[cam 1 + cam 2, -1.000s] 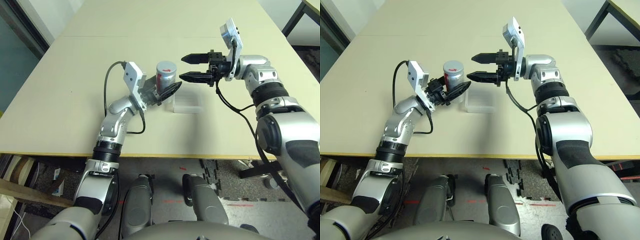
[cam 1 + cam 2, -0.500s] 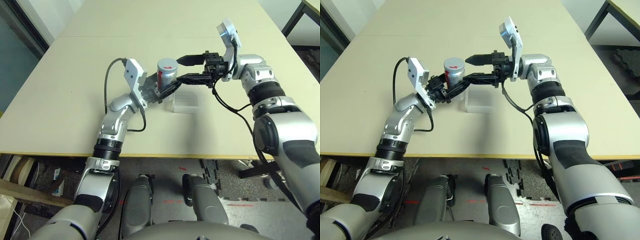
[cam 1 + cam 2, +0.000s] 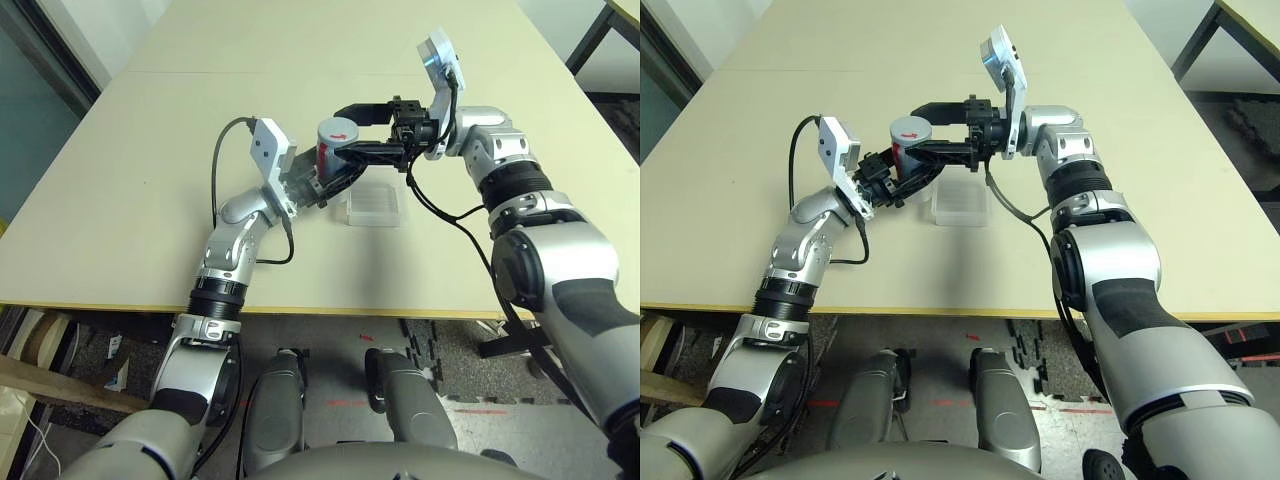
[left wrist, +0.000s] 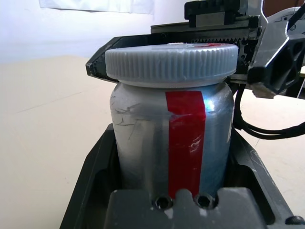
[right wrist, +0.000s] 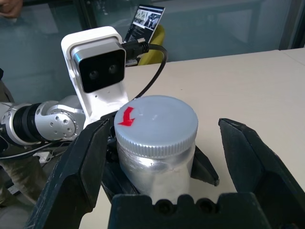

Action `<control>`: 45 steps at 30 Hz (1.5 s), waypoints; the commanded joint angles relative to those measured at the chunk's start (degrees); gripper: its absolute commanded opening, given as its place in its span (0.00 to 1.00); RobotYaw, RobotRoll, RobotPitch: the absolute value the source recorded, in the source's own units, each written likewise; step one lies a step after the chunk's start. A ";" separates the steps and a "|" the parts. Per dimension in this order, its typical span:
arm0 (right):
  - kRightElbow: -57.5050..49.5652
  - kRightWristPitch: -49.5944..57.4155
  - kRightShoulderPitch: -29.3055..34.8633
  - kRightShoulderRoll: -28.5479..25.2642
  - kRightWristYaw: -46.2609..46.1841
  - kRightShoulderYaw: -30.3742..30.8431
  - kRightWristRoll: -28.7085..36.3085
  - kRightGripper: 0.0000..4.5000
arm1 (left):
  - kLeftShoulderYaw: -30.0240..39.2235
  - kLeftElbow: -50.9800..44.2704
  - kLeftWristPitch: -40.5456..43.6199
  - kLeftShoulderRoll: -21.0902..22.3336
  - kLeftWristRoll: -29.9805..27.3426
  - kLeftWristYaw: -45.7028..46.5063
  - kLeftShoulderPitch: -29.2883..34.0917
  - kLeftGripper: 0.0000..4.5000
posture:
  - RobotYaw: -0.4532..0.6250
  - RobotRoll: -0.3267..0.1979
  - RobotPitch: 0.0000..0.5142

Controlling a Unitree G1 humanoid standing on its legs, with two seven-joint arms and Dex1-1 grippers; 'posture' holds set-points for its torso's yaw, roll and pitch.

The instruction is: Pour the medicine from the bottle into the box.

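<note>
A broad pale cream table point(image 3: 160, 240) stretches out in front of the robot, its near edge a thin yellowish strip. Over it reach two silver jointed arms with black bands, the right arm point(image 3: 580, 270) coming in from the one side, the left arm point(image 3: 225, 255) from the other. The black two-fingered right gripper point(image 3: 937, 130) is spread wide, its fingers on either side of the bottle's cap, and I can't make out any grip there. The black two-fingered left gripper point(image 4: 174, 157) is closed on the bottle's body, holding it upright. Near them on the table sits the shallow, clear plastic square box point(image 3: 374, 205), on the robot's side of the right gripper. The bottle itself, a silver-grey cylinder point(image 4: 143, 138), wears a ribbed grey round cap point(image 5: 157, 121) with a red arrow on top, and a red stripe point(image 4: 186, 138) runs down its side. Past the table, a person's hand point(image 5: 10, 8) shows in the right wrist view.
</note>
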 commanded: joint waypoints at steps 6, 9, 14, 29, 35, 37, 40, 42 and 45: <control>-1.11 0.26 -0.79 0.86 -0.06 -0.14 0.81 1.00 | -0.88 -0.06 -0.21 -0.02 0.61 -0.39 0.70 0.60 | 0.38 0.62 0.30; -1.18 0.22 -0.73 1.02 -0.24 -0.19 0.80 1.00 | -0.88 -0.04 -0.21 -0.05 0.61 -0.38 0.73 0.60 | 0.38 0.62 0.30; -1.15 -0.29 -0.66 1.26 -1.65 -0.64 0.95 0.87 | -0.92 -0.02 -0.22 -0.07 0.62 -0.43 0.81 0.60 | 0.38 0.62 0.30; -2.47 3.28 0.29 -0.08 -4.77 -3.81 4.67 0.57 | -1.07 0.28 -0.52 -0.21 0.75 -0.19 1.26 0.60 | 0.38 0.62 0.30; -3.80 5.43 1.09 -1.28 -7.43 -5.78 6.55 0.57 | -1.18 0.75 -0.74 -0.46 0.79 -0.26 1.04 0.60 | 0.37 0.62 0.29; -4.18 5.73 1.33 -1.48 -8.10 -6.02 7.01 0.57 | -1.19 0.88 -0.79 -0.50 0.80 -0.27 0.96 0.60 | 0.37 0.62 0.29; -4.46 6.23 1.53 -1.77 -9.30 -6.63 7.89 0.57 | -1.21 1.06 -0.89 -0.56 0.84 -0.28 0.91 0.60 | 0.37 0.62 0.29; -4.69 6.58 1.67 -1.94 -10.12 -6.99 8.49 0.57 | -1.23 1.14 -0.95 -0.61 0.85 -0.28 0.91 0.60 | 0.37 0.62 0.29; -5.24 7.27 1.82 -1.97 -10.93 -7.39 9.43 0.57 | -1.30 1.21 -1.03 -0.66 0.91 -0.26 0.99 0.60 | 0.37 0.62 0.29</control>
